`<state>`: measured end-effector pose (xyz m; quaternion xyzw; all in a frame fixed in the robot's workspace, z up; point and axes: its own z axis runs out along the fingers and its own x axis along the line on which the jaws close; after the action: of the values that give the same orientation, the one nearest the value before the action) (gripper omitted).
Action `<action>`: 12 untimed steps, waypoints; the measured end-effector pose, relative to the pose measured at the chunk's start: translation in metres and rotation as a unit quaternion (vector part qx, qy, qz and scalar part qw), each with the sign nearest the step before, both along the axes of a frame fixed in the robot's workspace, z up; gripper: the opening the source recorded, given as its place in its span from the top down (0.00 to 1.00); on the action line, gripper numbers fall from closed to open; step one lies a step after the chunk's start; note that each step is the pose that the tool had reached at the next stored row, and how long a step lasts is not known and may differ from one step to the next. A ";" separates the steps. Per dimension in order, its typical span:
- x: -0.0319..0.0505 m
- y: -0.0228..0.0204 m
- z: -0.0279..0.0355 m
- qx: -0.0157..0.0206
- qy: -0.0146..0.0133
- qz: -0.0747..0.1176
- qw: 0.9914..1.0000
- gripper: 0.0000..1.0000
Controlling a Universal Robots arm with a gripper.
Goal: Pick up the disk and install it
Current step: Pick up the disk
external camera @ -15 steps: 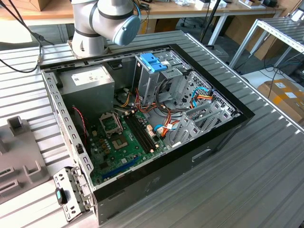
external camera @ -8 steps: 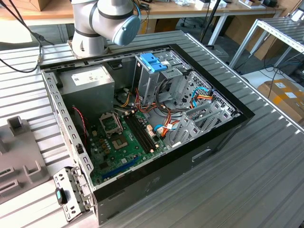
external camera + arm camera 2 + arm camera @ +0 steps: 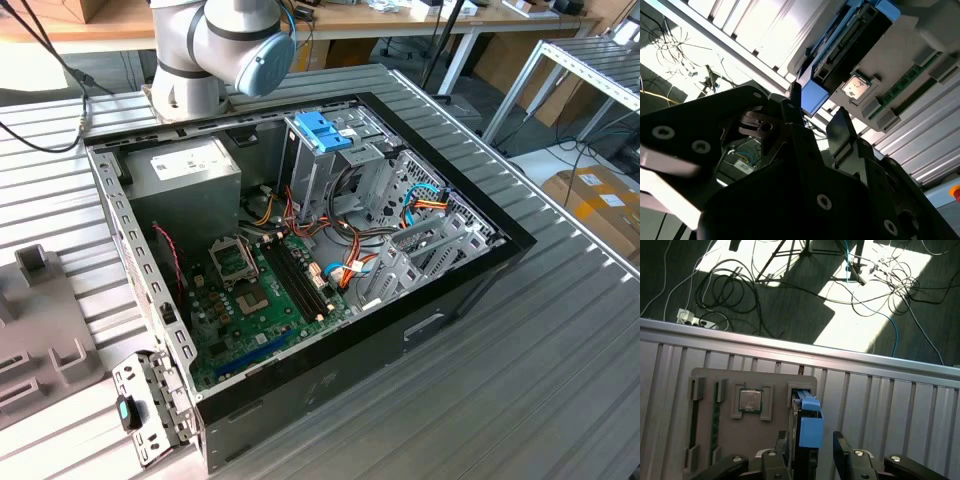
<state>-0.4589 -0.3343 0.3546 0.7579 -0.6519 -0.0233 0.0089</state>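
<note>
The disk (image 3: 809,427) stands on edge in a slot of a grey holder tray (image 3: 710,385), one blue side rail facing up. My gripper (image 3: 811,442) is open just above it, one black finger on each side of the blue rail, with a small gap showing on one side. In the second wrist view the disk (image 3: 840,50) lies just beyond the fingertips of the gripper (image 3: 815,102), on the same tray (image 3: 900,50). In the exterior view the open computer case (image 3: 470,290) lies on the table, with a metal drive cage (image 3: 325,130) topped in blue plastic inside.
The tray also holds a processor chip (image 3: 750,400) and a green memory stick (image 3: 716,405) in slots beside the disk. A ribbed metal table (image 3: 890,405) carries the tray; cables lie on the floor (image 3: 790,305) past its edge. A grey power supply box (image 3: 185,170) sits in the case.
</note>
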 end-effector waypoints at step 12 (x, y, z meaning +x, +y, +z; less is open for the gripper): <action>0.0000 0.0106 -0.0001 0.000 0.000 0.004 1.000 0.52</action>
<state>-0.4589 -0.3237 0.3545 0.7602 -0.6492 -0.0233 0.0090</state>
